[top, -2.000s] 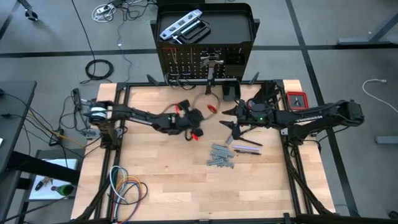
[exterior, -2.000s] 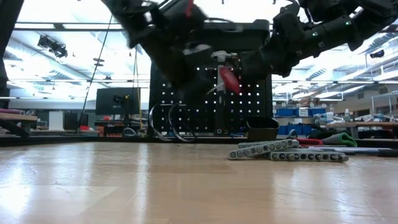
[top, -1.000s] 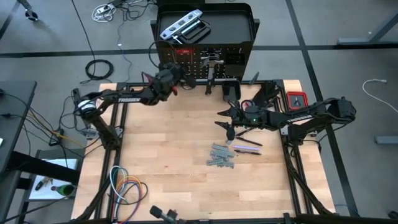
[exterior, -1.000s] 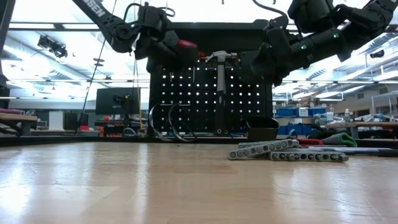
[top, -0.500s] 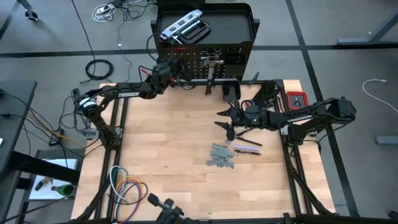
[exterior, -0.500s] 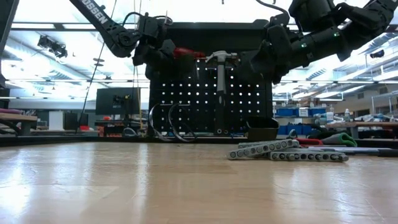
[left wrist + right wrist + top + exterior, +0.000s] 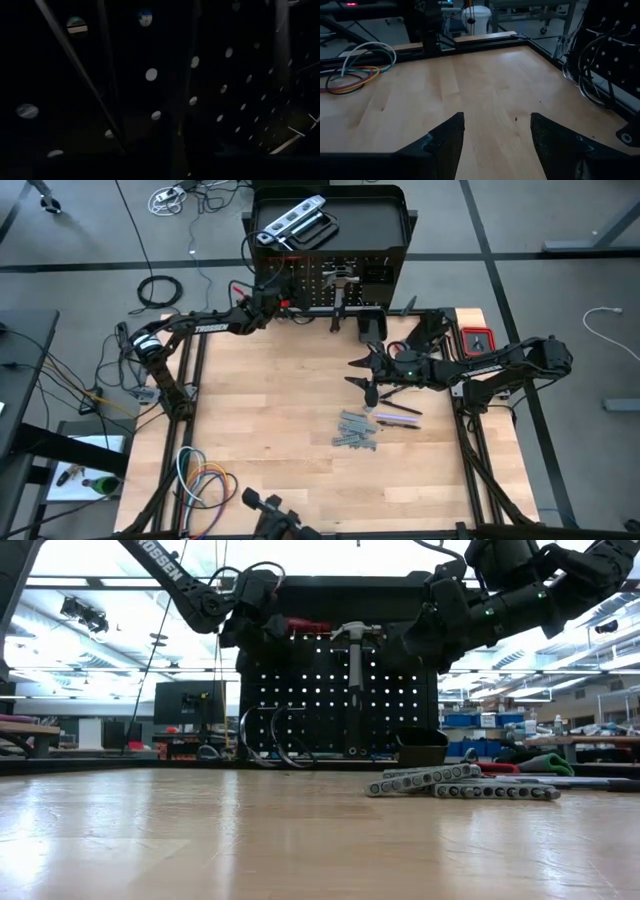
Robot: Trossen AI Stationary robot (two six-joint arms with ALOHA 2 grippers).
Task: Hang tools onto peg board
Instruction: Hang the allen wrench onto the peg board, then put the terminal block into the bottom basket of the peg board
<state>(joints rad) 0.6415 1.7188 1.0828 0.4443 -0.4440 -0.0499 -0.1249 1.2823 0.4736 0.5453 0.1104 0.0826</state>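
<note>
**A robotics lab with a workshop floor**

You are looking at an open industrial hall: grey concrete floor (image 7: pixel 560 220) with loose cables (image 7: pixel 158 290), a framed wooden tabletop (image 7: pixel 290 430), ceiling strip lights (image 7: pixel 120 600), a monitor (image 7: pixel 188 702) and cluttered workbenches (image 7: pixel 560 745) behind the black peg board (image 7: pixel 340 705).

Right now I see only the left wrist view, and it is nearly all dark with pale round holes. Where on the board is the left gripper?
Observer: The left gripper is at the upper left of the large black perforated peg board, right beside the red-handled pliers.
Operator: Does any tool hang close to it?
Observer: Yes, a steel hammer hangs just beyond the pliers, head up.
Operator: And the right arm?
Observer: The right gripper hovers over the light wooden table, fingers open and empty, near the grey plastic building beams.
</note>
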